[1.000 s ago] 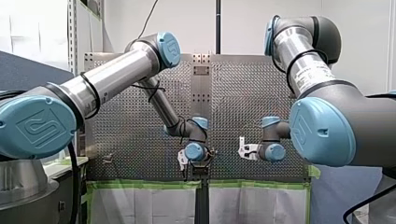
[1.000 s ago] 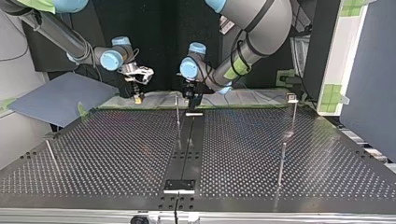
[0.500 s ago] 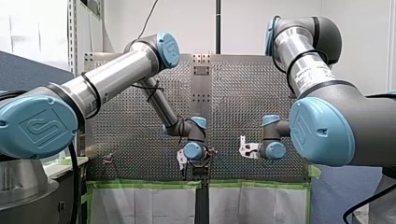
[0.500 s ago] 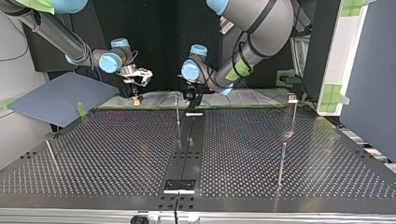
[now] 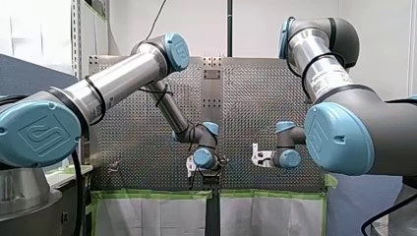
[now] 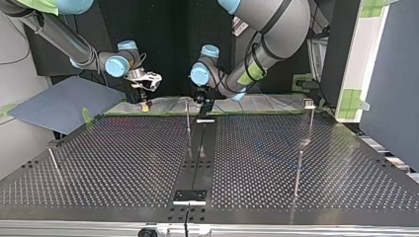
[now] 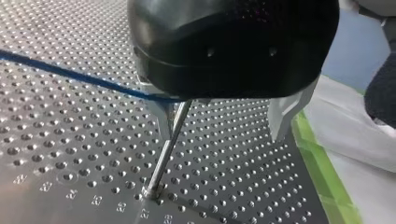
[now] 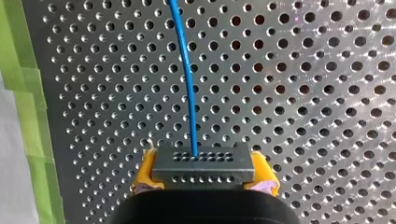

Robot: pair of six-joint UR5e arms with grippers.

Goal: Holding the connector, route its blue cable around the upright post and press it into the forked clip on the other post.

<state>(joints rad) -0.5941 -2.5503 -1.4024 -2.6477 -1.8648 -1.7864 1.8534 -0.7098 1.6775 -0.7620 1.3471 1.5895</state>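
In the right wrist view my right gripper (image 8: pixel 205 179) has its yellow pads shut on a grey connector (image 8: pixel 204 164). The blue cable (image 8: pixel 187 79) runs from it straight ahead over the perforated table. In the left wrist view my left gripper (image 7: pixel 224 123) is open, its metal fingers (image 7: pixel 163 116) wide apart. A thin upright post (image 7: pixel 166 149) stands just inside one finger, its top hidden under the black body. The blue cable (image 7: pixel 70 74) crosses the table to that post's top. In the top view my left gripper (image 6: pixel 203 103) hangs beside this post (image 6: pixel 188 116), and my right gripper (image 6: pixel 144 98) is to its left.
Further thin posts stand at the top view's right (image 6: pixel 310 121) (image 6: pixel 298 173), one bearing a small clip head (image 6: pixel 309 103), and one at its left (image 6: pixel 53 163). Green tape (image 7: pixel 322 168) and white cloth mark the table edge near both grippers. A blue panel (image 6: pixel 59 103) lies at the top view's left.
My left wrist has lifted slightly above the post. My right gripper has edged a little to the top view's left with the connector in it.
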